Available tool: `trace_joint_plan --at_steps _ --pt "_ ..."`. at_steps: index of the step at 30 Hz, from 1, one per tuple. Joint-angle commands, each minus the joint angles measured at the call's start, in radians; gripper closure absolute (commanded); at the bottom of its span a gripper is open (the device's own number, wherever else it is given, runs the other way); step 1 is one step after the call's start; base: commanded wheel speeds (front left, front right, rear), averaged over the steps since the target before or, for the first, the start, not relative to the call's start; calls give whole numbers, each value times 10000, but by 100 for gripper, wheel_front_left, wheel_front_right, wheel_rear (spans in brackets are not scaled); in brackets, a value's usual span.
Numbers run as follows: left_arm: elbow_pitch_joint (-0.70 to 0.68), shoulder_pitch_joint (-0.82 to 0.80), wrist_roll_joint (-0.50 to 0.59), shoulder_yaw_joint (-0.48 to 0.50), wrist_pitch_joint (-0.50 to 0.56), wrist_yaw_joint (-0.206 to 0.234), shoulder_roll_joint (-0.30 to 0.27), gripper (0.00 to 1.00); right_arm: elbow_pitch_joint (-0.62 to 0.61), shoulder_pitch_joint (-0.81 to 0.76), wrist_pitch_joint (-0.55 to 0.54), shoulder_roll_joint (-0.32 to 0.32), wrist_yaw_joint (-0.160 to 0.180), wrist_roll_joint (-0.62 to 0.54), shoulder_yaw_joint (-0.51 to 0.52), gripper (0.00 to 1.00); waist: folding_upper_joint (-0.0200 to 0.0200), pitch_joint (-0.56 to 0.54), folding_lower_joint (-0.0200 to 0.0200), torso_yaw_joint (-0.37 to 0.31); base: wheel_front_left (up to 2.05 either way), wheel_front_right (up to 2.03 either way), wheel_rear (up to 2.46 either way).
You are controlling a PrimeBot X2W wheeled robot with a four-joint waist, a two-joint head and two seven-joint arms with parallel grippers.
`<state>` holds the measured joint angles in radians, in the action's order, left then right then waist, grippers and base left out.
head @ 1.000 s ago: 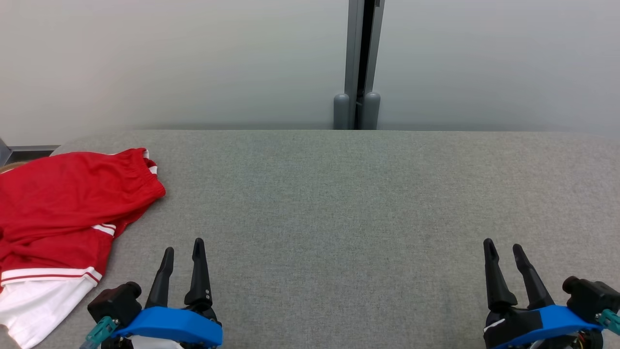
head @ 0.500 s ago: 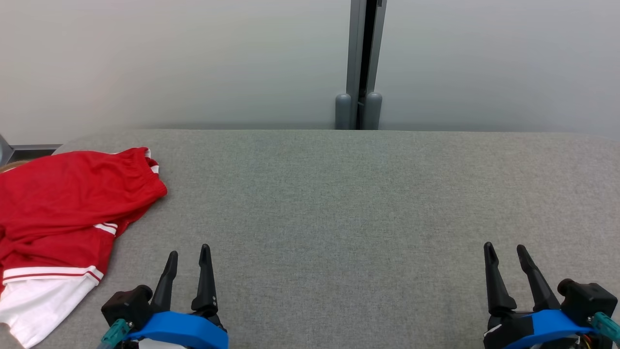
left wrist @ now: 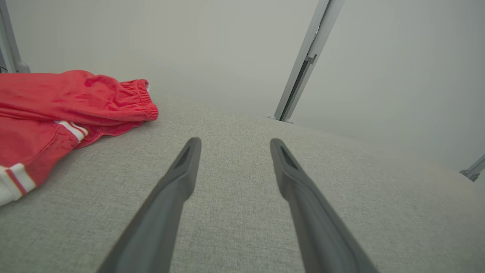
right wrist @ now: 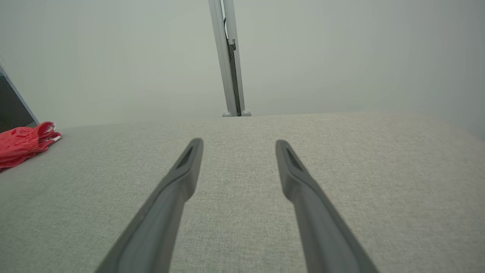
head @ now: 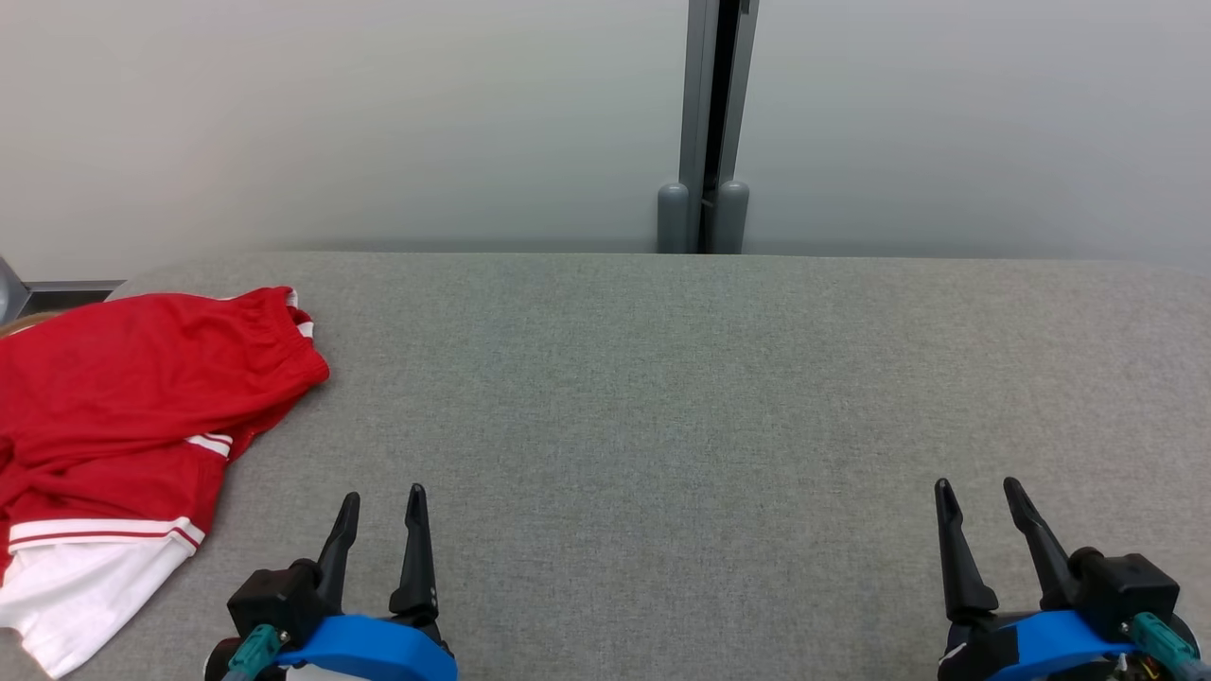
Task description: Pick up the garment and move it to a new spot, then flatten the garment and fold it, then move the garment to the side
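— Where do the red shorts [head: 132, 388] lie?
— Crumpled at the far left of the grey fabric tabletop [head: 662, 378], partly cut off by the left edge of the head view. The gathered waistband points toward the table's middle. White-striped trim and a white panel lie at the near end.
— Is either gripper on them?
— No. The left gripper [head: 383, 493] sits at the near edge, just right of the shorts and apart from them, its fingers spread and holding nothing. The right gripper [head: 976, 483] is well apart from the shorts at the near right, its fingers likewise spread and empty over bare cloth.
— And behind the table?
— A pale wall with a grey upright post [head: 705, 113] near its middle.
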<state>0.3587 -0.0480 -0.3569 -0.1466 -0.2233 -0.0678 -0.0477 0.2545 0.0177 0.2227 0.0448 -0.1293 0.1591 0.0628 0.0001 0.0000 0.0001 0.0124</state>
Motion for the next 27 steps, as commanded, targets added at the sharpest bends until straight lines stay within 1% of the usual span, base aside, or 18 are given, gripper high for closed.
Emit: trace_joint_plan --at_steps 1,20,27 --pt "26 -171 190 -73 -101 45 -37 0 26 45 117 75 -20 -242 -23 0 -1 0 -1 3 0 0 0" --pt "534 -277 1184 -395 -447 108 -39 0 491 79 453 85 -16 -1733 -16 0 -1 4 -1 49 0 0 0" --pt "626 -322 1083 -406 -436 94 -39 0 568 117 441 84 -16 -1616 -9 0 -1 15 -1 49 0 0 0"
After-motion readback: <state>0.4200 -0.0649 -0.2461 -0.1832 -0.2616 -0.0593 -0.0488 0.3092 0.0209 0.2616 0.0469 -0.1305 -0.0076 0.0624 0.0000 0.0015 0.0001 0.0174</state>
